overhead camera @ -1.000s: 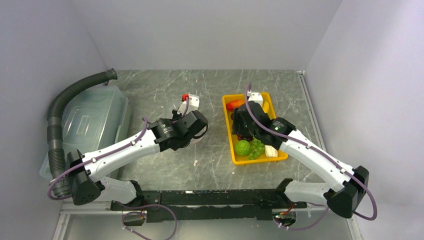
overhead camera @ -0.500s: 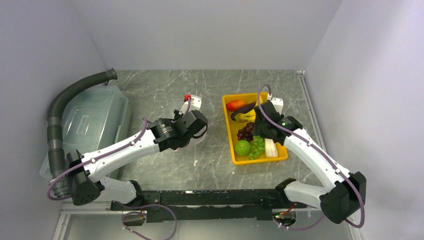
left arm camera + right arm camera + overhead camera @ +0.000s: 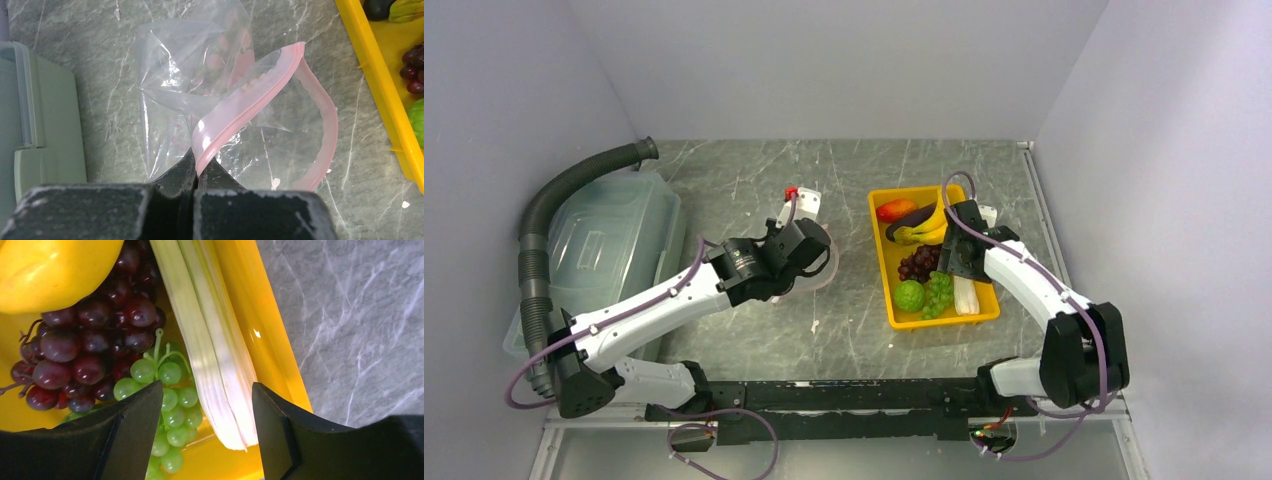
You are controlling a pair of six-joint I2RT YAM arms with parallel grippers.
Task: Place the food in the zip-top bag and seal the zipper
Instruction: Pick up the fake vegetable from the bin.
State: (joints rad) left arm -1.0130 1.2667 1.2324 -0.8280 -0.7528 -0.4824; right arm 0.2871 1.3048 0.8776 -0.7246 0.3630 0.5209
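Overhead, the left arm reaches forward over the bench (image 3: 754, 180) and hides most of the one clear bag (image 3: 200, 75). The bag is held up over the bench left of the one yellow tray (image 3: 880, 250), its mouth gaping. Pink blotches on the bag cannot be identified. Left tool (image 3: 196, 167): clamped on the pink zipper (image 3: 250, 95). The tray holds seven food items. Right arm: elbow folded, wrist over the tray's right side. Right tool (image 3: 206, 390): wide, empty, with the leek (image 3: 210, 340) showing between its fingers.
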